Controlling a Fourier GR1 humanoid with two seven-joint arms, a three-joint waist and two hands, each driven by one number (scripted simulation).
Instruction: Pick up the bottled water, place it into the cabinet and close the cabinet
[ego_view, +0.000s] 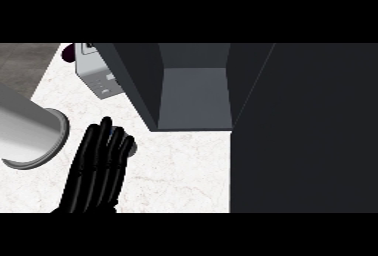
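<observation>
The cabinet (193, 97) stands open on the white marbled surface (177, 175), its dark door (303, 130) swung out at right. The left hand (100, 165) shows lower left, fingers straight and together. A pale sliver just beside them may be the bottled water (133, 150).

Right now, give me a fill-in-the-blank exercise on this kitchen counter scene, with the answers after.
The cabinet stands ____, its inside showing. The one hand in view is the robot's ____ hand. Its fingers are ____, not curled.
Missing words: open; left; straight.
</observation>
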